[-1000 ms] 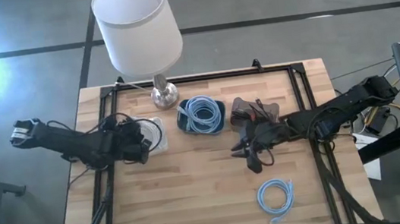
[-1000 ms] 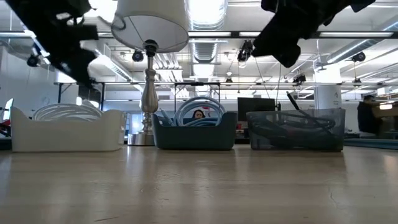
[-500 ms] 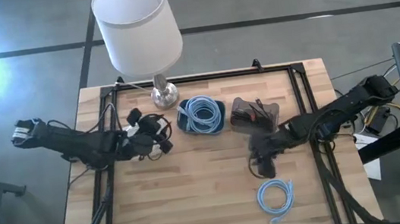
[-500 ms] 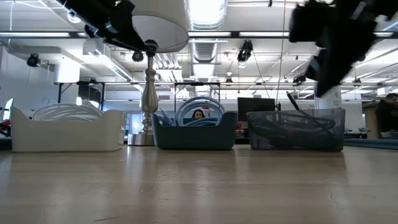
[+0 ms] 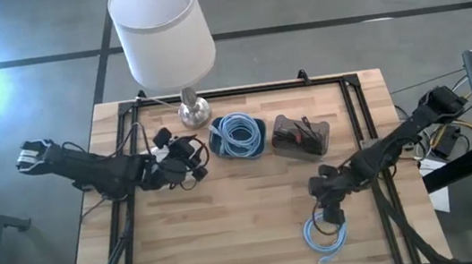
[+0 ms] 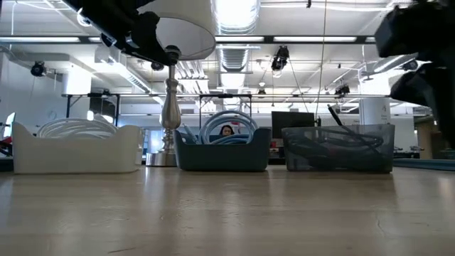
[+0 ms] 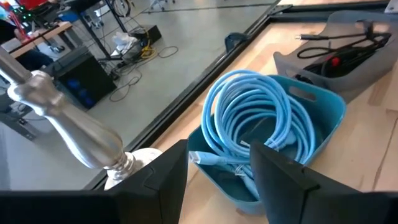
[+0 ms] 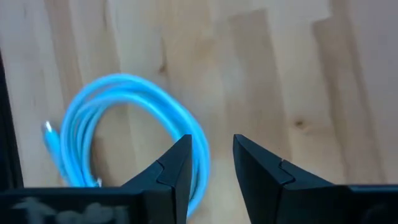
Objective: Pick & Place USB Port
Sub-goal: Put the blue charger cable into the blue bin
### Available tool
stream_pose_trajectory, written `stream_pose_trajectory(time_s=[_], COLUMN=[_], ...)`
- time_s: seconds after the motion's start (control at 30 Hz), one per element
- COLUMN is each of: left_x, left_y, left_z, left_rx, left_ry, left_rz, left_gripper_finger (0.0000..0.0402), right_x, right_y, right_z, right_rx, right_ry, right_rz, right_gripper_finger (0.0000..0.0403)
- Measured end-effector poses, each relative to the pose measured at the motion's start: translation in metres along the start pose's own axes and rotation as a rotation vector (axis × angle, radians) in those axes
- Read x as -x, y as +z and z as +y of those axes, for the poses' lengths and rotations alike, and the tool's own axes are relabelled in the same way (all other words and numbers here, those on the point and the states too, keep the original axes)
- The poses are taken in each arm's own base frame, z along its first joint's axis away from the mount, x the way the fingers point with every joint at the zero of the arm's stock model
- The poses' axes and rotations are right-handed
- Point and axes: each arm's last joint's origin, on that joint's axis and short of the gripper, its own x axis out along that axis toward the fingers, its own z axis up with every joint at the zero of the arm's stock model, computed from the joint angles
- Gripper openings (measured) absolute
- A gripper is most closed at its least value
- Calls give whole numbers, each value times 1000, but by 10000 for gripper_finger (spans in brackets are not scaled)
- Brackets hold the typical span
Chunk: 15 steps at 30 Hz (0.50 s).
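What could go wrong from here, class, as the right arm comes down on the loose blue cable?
1. The right gripper is open with only one edge of the cable between its fingers, so it may catch a single loop and the coil could unravel.
2. The left gripper hovers to the left of the blue bin and might knock it.

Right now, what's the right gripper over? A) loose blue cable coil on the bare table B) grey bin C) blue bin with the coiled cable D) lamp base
A: the right gripper is open right above the loose blue cable coil on the bare wood; the right wrist view shows the coil just beyond its fingers.
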Motion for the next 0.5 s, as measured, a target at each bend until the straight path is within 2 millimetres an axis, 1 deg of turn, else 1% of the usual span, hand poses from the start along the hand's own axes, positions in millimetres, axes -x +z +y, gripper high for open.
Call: stream_pose_trajectory(time_s=[0.1, 0.3, 0.4, 0.5], left_x=[-4, -11, -15, -19], left_y=[-2, -8, -11, -13], left_z=[-3, -10, -14, -16], left_rx=[-14, -47, -65, -78], left_ry=[7, 16, 22, 31], left_rz=[12, 37, 51, 65], left_gripper_finger=[177, 177, 177, 177], right_x=[-6, -23, -33, -43], right_y=[-8, -18, -22, -27], right_z=[3, 10, 13, 14], right_rx=[33, 80, 143, 228], right_ry=[27, 141, 148, 115], right_rz=[-7, -90, -89, -55], right_gripper_finger=[108, 108, 109, 107])
